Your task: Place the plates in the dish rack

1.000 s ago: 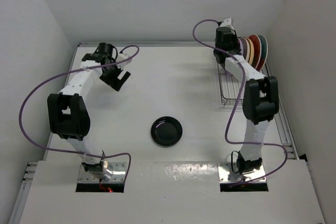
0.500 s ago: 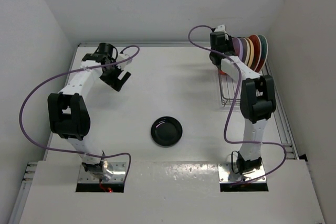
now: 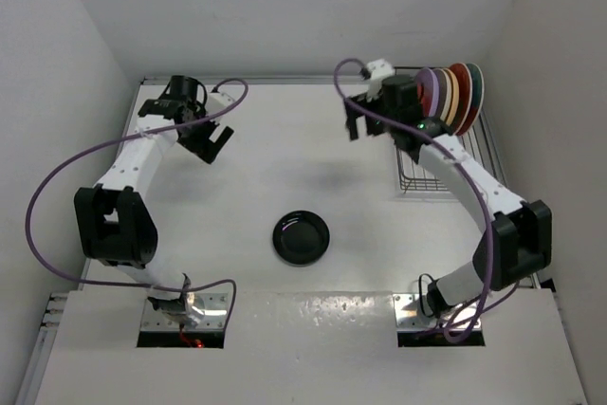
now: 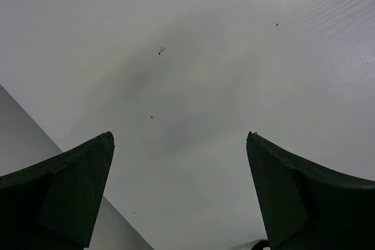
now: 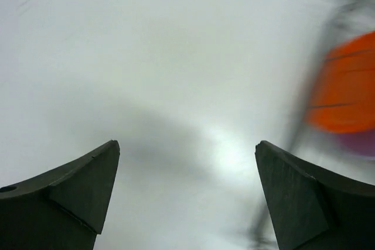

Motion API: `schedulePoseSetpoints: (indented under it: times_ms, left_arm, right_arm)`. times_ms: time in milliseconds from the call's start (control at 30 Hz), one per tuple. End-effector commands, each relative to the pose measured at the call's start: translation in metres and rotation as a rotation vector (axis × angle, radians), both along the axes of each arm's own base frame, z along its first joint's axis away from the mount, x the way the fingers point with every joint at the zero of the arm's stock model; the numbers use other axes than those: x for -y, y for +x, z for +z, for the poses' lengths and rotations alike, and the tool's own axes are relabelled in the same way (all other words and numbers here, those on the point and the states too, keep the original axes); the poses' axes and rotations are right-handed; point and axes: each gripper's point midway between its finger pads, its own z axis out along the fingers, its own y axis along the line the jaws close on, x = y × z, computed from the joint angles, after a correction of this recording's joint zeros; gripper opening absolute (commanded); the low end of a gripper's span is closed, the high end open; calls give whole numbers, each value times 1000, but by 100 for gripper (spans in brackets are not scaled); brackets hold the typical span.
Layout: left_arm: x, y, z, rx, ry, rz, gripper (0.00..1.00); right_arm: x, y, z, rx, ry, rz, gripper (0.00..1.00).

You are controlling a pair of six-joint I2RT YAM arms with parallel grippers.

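black plate (image 3: 302,237): flat, mid-table | other plates (image 3: 453,92): upright in dish rack (image 3: 417,174), far-right

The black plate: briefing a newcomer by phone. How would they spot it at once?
Start at the middle of the white table, toward its near edge. The black plate lies flat there, alone. The other plates are coloured and stand on edge in the dish rack at the far right.

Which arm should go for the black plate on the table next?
Probably right. Left gripper and right gripper are both open, empty, similarly far from the black plate, but the dish rack stands on the right side.
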Motion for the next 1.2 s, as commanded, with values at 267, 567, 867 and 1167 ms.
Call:
schedulePoseSetpoints:
  times_ms: [267,567,867,1167]
  left_arm:
    - [0,-32,11,35,-40,16,100]
    - [-5,-49,18,64,-38,37,100]
    - [-12,-52,20,73,-23,57,100]
    - [-18,-45,12,47,-10,59,100]
  right_arm:
    - [-126,-176,-172,-645,400,394,87]
    - [-137,-235,-237,-846,358,451,67]
    - [-142,-229,-264,-912,345,437,9]
    - [-150,-162,-182,-679,440,456,0]
